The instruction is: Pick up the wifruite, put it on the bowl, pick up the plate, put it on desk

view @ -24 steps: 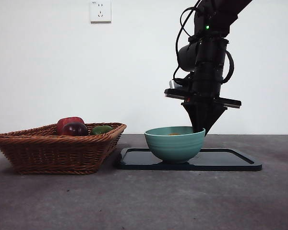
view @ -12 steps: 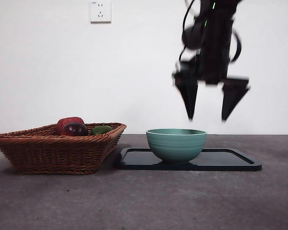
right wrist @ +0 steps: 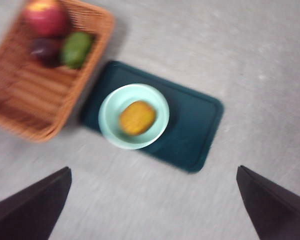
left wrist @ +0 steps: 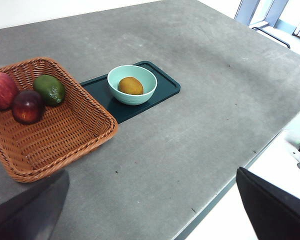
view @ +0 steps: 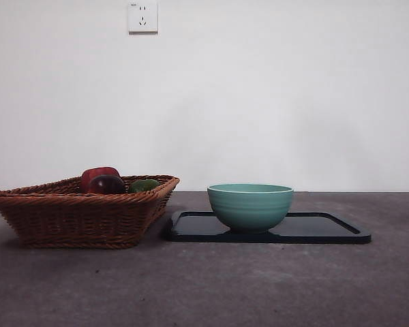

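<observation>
The orange wifruite (left wrist: 131,85) (right wrist: 137,117) lies inside the mint-teal bowl (view: 250,206) (left wrist: 132,85) (right wrist: 133,116). The bowl stands on the left part of a dark flat plate (view: 327,228) (left wrist: 162,85) (right wrist: 195,125), which lies on the desk (view: 211,286). In the front view the fruit is hidden by the bowl's wall, and no arm shows there. My right gripper (right wrist: 152,210) is open and empty, high above the bowl and plate. My left gripper (left wrist: 150,210) is open and empty, high over the desk's near edge, far from the bowl.
A brown wicker basket (view: 82,211) (left wrist: 45,125) (right wrist: 37,75) stands left of the plate, holding a red apple (view: 99,174), a dark red fruit (view: 107,184) and a green fruit (view: 144,184). A wall socket (view: 142,15) is on the back wall.
The right gripper was down at the bowl's rim, opened, then rose up out of the front view. The bowl settled flat on the plate with the wifruite in it.
</observation>
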Available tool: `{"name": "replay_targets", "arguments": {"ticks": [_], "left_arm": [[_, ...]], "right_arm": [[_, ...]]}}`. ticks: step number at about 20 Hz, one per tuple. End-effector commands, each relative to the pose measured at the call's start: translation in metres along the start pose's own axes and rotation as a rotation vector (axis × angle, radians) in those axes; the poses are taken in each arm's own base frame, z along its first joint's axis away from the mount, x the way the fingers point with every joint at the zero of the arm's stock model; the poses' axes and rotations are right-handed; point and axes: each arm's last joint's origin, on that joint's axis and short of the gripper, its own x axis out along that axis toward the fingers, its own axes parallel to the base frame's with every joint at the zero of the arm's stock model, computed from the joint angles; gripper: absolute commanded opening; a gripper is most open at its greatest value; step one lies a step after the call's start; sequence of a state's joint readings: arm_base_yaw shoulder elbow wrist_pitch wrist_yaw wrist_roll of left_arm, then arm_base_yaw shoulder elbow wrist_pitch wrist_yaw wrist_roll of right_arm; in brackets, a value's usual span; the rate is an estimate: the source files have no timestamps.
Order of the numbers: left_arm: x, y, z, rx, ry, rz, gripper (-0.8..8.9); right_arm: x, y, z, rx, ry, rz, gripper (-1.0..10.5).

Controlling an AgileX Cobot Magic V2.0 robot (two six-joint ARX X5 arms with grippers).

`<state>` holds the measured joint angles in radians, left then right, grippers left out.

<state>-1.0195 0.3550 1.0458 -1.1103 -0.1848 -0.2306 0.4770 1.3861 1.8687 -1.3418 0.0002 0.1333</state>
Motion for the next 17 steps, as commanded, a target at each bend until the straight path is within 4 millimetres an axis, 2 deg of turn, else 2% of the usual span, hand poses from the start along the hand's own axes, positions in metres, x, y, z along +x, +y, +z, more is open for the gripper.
{"name": "replay_targets", "arguments": {"ticks": [1,5,11,14,17], "left_arm": [[-0.001,0.0,0.002,-0.006,-0.015,-0.011,5.32],[-0.001,0.0,0.003,-0.006,-0.019,-0.011,5.32],[-0.001,-0.001,0.005,-0.01,-0.039,-0.016,5.32],[-0.001,-0.001,0.005,-0.011,-0.041,-0.017,5.32],[-0.001,-0.001,0.005,-0.011,-0.042,-0.017,5.32]], "right_arm": [[-0.019,0.004,-0.032,-0.004,0.056,0.017,6.0],[-0.045,0.001,-0.096,-0.027,0.038,0.06,6.0],[-0.058,-0.019,-0.183,-0.016,-0.027,0.06,6.0],[-0.062,-0.027,-0.21,-0.012,-0.079,0.052,6.0],[-0.07,-0.03,-0.222,-0.008,-0.129,0.064,6.0]]}}
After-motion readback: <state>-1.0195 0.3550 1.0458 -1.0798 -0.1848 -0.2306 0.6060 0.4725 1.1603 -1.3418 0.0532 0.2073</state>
